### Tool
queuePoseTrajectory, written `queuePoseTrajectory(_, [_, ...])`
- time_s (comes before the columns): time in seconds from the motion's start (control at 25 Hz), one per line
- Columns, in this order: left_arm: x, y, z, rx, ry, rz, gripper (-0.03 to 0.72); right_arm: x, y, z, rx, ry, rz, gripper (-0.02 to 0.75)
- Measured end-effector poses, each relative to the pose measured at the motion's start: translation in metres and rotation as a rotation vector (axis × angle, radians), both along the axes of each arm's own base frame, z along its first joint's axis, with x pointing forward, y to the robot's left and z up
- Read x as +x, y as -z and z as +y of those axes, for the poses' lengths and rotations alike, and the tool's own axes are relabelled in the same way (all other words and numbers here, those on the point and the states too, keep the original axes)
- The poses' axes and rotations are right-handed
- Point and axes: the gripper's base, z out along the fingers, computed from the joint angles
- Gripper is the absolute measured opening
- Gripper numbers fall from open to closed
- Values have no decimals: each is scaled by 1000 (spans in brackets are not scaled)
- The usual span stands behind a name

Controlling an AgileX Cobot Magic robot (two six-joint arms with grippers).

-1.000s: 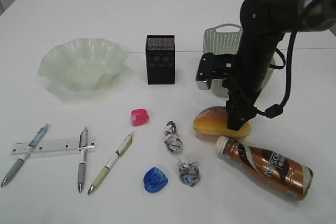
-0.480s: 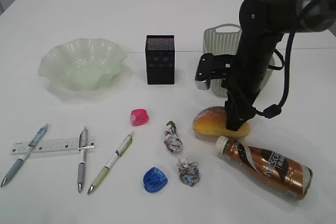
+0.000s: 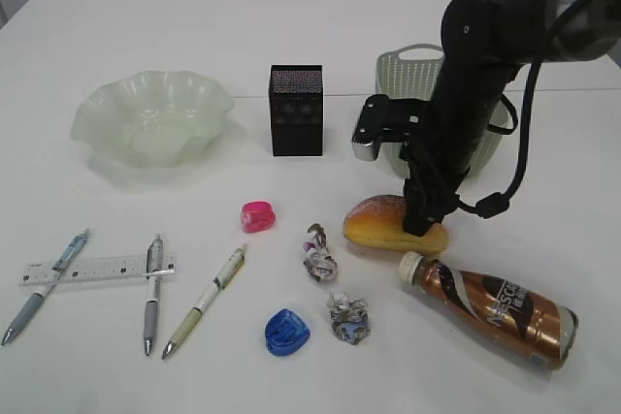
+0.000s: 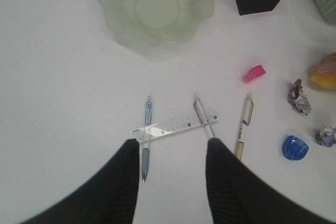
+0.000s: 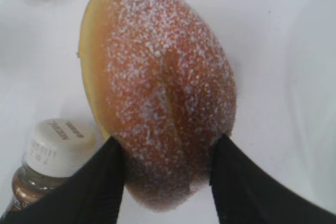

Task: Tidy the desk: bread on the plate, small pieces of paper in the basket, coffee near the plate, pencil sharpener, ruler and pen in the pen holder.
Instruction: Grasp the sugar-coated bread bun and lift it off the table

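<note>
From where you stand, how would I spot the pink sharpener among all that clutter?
Start at the black mesh cup in the middle of the white table, then look toward the front edge. The pink sharpener sits alone just below it, left of the bun. The other sharpener is blue and nearer the front.

desk [image 3: 291, 16]: white | on it: plate [image 3: 152, 123]; pen holder [image 3: 296, 110]; basket [image 3: 412, 84]; bread [image 3: 378, 225]; coffee [image 3: 495, 309]; ruler [image 3: 97, 269]

Sugar-dusted bread [image 5: 163, 93] on desk [image 3: 194, 16], coffee [image 3: 495, 307] lying beside
</note>
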Motion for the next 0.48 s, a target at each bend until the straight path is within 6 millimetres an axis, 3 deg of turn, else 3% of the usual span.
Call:
queuePoseTrajectory(0.16, [0, 0, 0, 0, 0, 0, 307, 0, 1, 0, -2, -1, -1, 203])
queuePoseTrajectory(0.24, [0, 0, 0, 0, 0, 0, 307, 0, 1, 1, -2, -3, -1, 153])
queuePoseTrajectory(0.48, [0, 0, 0, 5, -2, -1, 307, 0, 0, 1, -2, 46, 6, 126])
